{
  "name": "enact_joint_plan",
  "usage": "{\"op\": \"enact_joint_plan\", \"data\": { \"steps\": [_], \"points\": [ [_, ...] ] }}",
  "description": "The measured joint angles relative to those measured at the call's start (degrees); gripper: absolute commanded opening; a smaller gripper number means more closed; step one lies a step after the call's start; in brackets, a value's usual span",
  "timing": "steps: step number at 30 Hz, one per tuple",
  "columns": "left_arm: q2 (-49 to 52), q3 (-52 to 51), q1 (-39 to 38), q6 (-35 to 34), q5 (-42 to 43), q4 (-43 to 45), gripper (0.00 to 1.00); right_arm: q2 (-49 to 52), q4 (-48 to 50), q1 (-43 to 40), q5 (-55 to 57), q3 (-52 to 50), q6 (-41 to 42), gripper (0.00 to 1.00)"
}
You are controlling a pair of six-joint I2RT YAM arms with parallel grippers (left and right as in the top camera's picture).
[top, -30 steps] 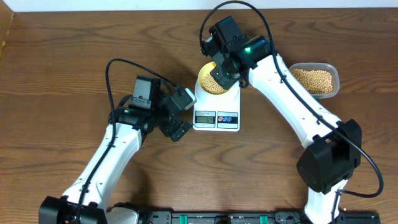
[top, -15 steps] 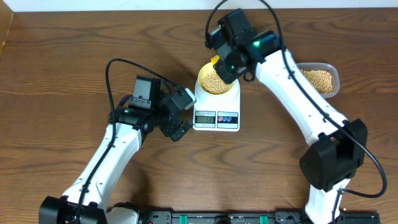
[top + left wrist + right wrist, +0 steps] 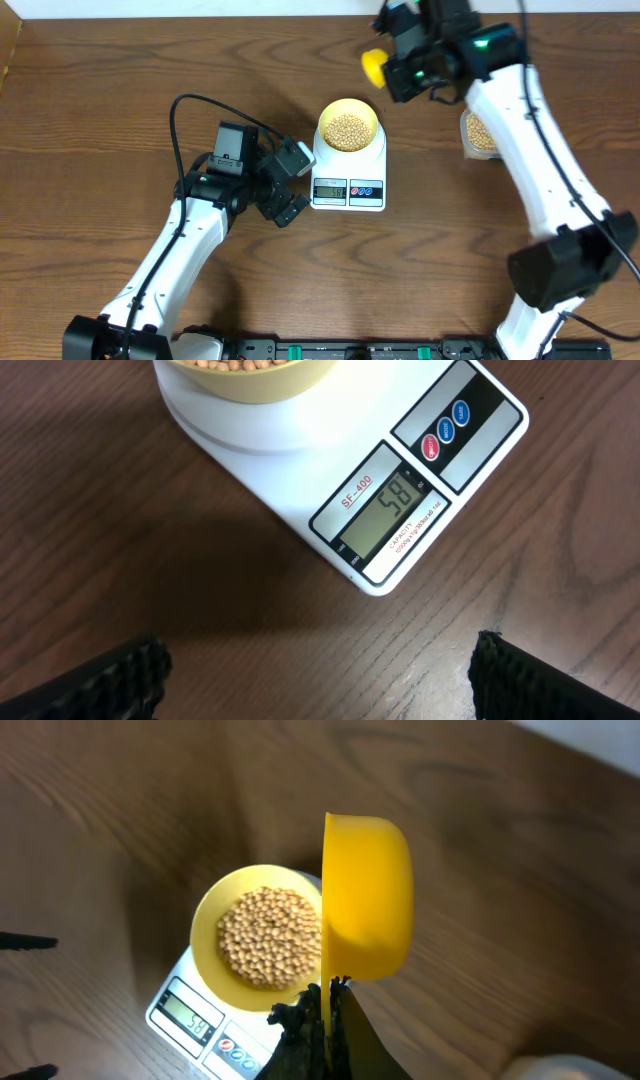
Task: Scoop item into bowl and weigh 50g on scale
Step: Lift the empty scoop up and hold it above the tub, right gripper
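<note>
Beans (image 3: pixel 348 128) sit heaped in the pale yellow bowl (image 3: pixel 323 122), and the bowl stands on the scale (image 3: pixel 348 192), mid-tabletop toward the far edge. My left wrist view has the display (image 3: pixel 392 512) reading 58 (clear enough from here). My right hand (image 3: pixel 325 1020) is clamped tight on the handle of the yellow scoop (image 3: pixel 373 66), up in the air right of the bowl, tipped on its side. My left hand (image 3: pixel 300 186) is spread wide just left of the scale, holding nothing. A clear container (image 3: pixel 478 135) of beans peeks out from behind my right arm.
</note>
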Motion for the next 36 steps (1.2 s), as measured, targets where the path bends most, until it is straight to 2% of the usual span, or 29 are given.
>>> {"op": "enact_joint_plan", "data": {
  "steps": [9,36],
  "points": [
    [0.0,0.0,0.0,0.0,0.0,0.0,0.97,-3.6,-2.8,-4.2,-1.1,0.8,1.3,0.01],
    [0.0,0.0,0.0,0.0,0.0,0.0,0.98,-3.6,-3.8,-4.4,-1.3,0.8,2.2,0.01]
  ]
}}
